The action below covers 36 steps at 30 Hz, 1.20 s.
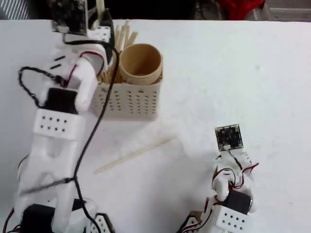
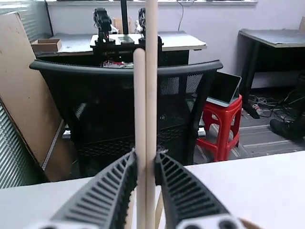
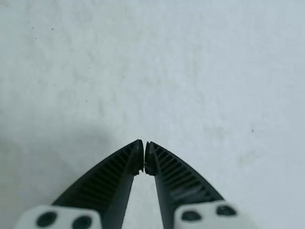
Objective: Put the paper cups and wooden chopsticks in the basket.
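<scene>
"High view, nearest edge first: what is the right arm (image 1: pixel 228 194) doing?"

"It is sitting low at the near side of the table (image 1: pixel 252 73). In its wrist view the right gripper (image 3: pixel 144 153) is pointing down at bare tabletop, its jaws pressed tip to tip with nothing between them."

"And just beyond it?"

"One loose chopstick (image 1: pixel 133 155) is lying flat and slanted on the table, between the two arms and short of the basket (image 1: pixel 129 102)."

"What is the basket holding?"

"A paper cup (image 1: pixel 141 63) is standing mouth up toward the picture's right, and a bundle of chopsticks (image 1: pixel 124 34) is leaning in just to its left."

"And the left arm (image 1: pixel 58 121)?"

"It is leaning over the basket's other side. The left gripper (image 2: pixel 145 157) is clamping two wooden chopsticks (image 2: pixel 151 71) upright between its ribbed fingers (image 2: pixel 119 186), side by side and touching. Farther off, a black mesh chair (image 2: pixel 95 109) and a red stool (image 2: pixel 224 124) are standing past the table's far edge."
</scene>
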Motion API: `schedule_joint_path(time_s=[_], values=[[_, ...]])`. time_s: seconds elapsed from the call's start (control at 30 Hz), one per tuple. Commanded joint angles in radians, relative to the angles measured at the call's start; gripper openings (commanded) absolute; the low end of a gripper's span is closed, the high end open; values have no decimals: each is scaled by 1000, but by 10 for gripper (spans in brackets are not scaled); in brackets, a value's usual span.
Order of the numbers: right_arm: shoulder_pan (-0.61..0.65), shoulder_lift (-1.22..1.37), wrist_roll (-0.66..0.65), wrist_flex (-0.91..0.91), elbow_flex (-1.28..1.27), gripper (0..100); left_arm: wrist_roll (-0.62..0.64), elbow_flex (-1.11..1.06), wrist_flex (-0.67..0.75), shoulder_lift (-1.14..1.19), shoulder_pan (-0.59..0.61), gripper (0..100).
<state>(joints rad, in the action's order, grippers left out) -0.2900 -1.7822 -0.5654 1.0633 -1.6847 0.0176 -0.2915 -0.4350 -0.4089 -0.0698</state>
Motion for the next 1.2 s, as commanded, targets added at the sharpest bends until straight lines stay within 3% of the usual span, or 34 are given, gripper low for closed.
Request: schedule_joint_path(time_s=[0.0,0.37,0.53,0.63,0.87,1.07,1.17], values=[[-7,-8,-3,2,-6,25,2,-103,133,10,10,22],[-7,-8,-3,2,-6,25,2,-324,167,7,105,23],[-7,-8,-3,2,-6,25,-97,-239,143,-1,99,58],[-7,-8,-3,2,-6,25,-95,-80,8,-24,99,107],[-7,-8,-3,2,-6,25,-49,305,-313,-61,99,109],[-7,-8,-3,2,-6,25,-54,313,-440,-64,113,109],[-7,-8,-3,2,-6,25,-54,313,-614,-105,136,109]])
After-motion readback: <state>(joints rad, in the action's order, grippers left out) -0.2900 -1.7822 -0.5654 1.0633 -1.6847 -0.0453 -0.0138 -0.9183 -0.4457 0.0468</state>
